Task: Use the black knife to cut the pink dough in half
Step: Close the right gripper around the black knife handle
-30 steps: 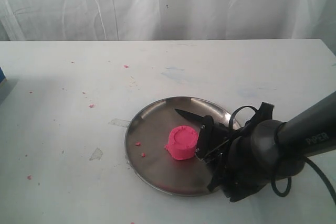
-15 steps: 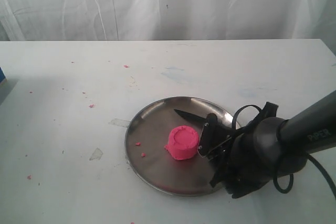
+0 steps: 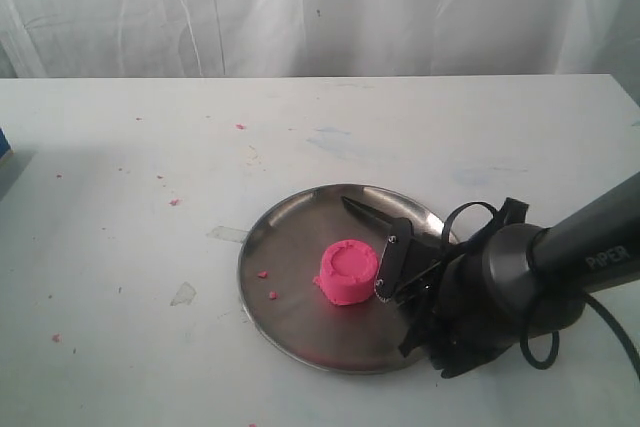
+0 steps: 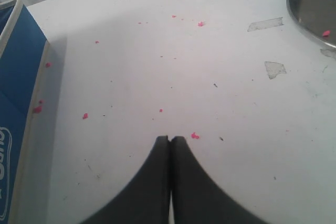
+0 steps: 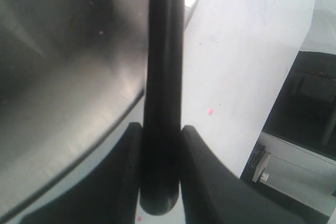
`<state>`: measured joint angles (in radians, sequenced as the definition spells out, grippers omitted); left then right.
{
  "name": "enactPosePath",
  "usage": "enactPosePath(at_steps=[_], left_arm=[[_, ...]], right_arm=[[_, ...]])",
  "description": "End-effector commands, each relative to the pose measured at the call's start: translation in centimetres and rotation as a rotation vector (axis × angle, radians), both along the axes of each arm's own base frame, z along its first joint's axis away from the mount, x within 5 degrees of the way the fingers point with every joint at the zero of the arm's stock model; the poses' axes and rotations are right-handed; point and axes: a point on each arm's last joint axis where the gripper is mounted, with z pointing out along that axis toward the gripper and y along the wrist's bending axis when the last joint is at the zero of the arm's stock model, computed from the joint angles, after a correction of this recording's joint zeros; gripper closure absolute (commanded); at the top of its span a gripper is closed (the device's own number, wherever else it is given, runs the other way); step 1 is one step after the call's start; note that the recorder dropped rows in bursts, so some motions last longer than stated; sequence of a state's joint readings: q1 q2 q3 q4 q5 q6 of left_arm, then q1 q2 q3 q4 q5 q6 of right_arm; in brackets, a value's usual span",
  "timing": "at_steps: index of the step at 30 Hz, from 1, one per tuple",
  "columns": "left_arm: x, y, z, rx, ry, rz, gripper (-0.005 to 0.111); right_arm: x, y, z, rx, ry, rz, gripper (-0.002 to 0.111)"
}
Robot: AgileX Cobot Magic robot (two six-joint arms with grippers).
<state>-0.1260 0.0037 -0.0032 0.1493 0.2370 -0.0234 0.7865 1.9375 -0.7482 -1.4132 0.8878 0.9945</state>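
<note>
My main worry is the angle of the black knife (image 3: 368, 214): its blade points up and away over the far part of the steel plate (image 3: 290, 332), off to the side of the pink dough (image 3: 347, 271) instead of across its ringed top. If I press down from here I judge the edge would clip only the near flank, or shove the soft puck sliding across the smooth metal and give an uneven cut. The handle could also twist between the pads under load, since the grip sits far back on the blocky end. The plate itself is loose on the table (image 3: 120, 177) and might skid.

The dough sits whole, a little right of the plate's centre, with a few pink crumbs (image 3: 267, 284) near it on the plate.

My right gripper (image 5: 161, 129) is pinching the knife handle, both fingers pressed against its sides in the right wrist view. The right arm reaches in low from the lower right of the exterior view, wrist bent so the gripper lies just beside the dough.

My left gripper (image 4: 171, 139) has its fingers pressed together with nothing between them, hovering over bare table well apart from the plate, near a blue box (image 4: 18, 103)
</note>
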Motion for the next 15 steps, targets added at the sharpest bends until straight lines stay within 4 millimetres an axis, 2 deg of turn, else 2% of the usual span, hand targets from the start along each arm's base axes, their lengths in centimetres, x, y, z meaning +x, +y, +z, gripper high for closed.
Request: enactPosePath(at_steps=[1,8,15], left_arm=[[0.0,0.0,-0.1,-0.004,-0.002,0.002,0.107],[0.0,0.0,-0.1,-0.004,-0.002,0.002,0.107],[0.0,0.0,-0.1,-0.004,-0.002,0.002,0.107]], right_arm=[[0.0,-0.4,-0.1,-0.003,-0.003,-0.029,0.107],[-0.1,-0.5,0.0,0.003,-0.001,-0.039,0.107],[-0.1,-0.6,1.2,0.014,-0.030,-0.050,0.108]])
